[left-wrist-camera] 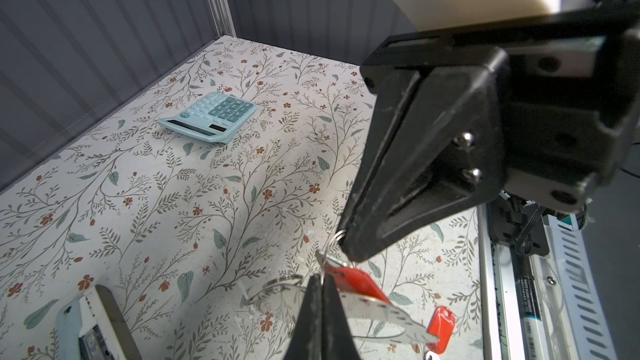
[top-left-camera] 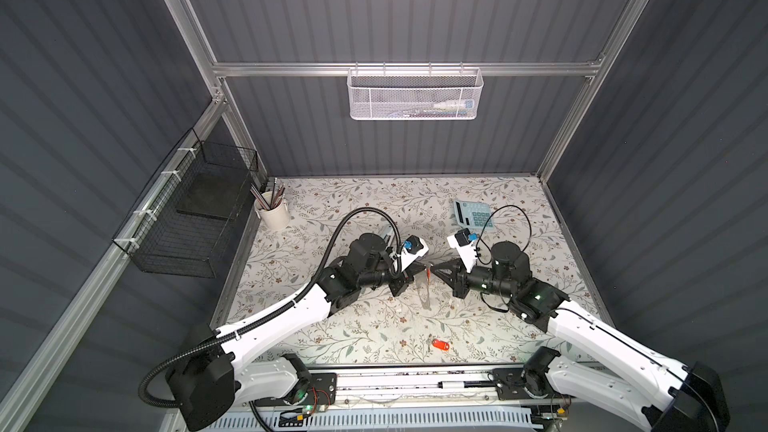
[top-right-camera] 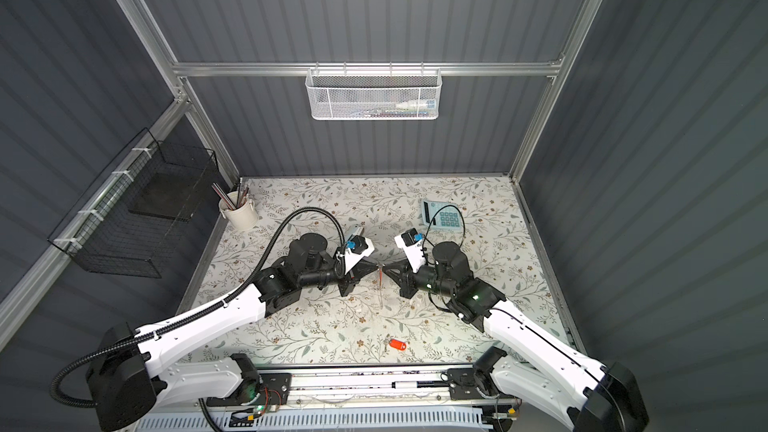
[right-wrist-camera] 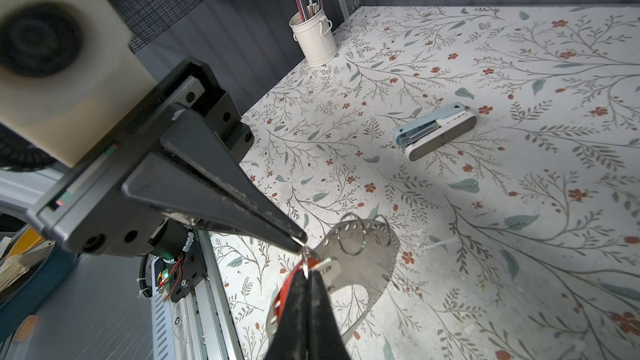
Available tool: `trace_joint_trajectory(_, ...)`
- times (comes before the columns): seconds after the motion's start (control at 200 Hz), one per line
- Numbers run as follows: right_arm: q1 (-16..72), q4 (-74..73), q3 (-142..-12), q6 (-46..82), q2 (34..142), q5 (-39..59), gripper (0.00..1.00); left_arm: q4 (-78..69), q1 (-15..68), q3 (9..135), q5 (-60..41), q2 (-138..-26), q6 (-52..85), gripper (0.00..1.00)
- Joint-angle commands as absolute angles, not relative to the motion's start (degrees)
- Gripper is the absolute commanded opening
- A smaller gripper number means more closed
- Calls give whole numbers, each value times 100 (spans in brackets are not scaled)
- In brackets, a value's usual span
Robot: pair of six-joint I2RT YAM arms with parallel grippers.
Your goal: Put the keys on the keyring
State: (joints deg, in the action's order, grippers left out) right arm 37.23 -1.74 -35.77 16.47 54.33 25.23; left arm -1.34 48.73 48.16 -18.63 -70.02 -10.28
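Note:
Both grippers meet tip to tip above the middle of the table. My left gripper (left-wrist-camera: 322, 276) and my right gripper (right-wrist-camera: 307, 273) are each shut on the thin metal loop of one red key (left-wrist-camera: 360, 283). The gray keyring (right-wrist-camera: 367, 258), a flat plate carrying a few wire rings, hangs off the table at that same spot, and part of the key is hidden behind my right fingers. In the top right view the keyring (top-left-camera: 426, 288) shows edge-on below the tips. A second red key (top-left-camera: 441, 344) lies loose near the table's front edge.
A pale blue stapler (right-wrist-camera: 436, 129) lies behind the left arm. A teal calculator (top-left-camera: 473, 213) sits at the back right and a white pencil cup (top-left-camera: 273, 211) at the back left. A black wire basket (top-left-camera: 187, 218) hangs on the left wall.

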Motion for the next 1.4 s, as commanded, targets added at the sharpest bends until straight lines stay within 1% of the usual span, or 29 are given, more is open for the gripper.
trace_joint_trajectory(0.0,3744,-375,-3566,1698,5481,2452,0,-294,4911,5001,-1975,-6944,-1045,0)
trace_joint_trajectory(0.575,3748,-225,-3588,2118,5552,2115,0,-283,4917,5020,-2004,-6920,-1068,0)
trace_joint_trajectory(0.931,3739,-103,-3587,2458,5803,2014,0,-635,4913,4794,-1927,-6664,-1044,0)
trace_joint_trajectory(1.031,3731,-31,-3642,2503,5903,2039,0,-665,4913,4762,-1932,-6606,-1052,0)
trace_joint_trajectory(1.046,3730,-26,-3639,2512,5912,2047,0,-675,4912,4762,-1772,-6599,-1054,0)
trace_joint_trajectory(1.121,3732,-13,-3646,2572,5980,2081,0,-761,4912,4708,-1717,-6538,-1051,0)
trace_joint_trajectory(1.396,3677,175,-3735,2675,6283,2256,0,-992,4919,4606,-1732,-6393,-993,0)
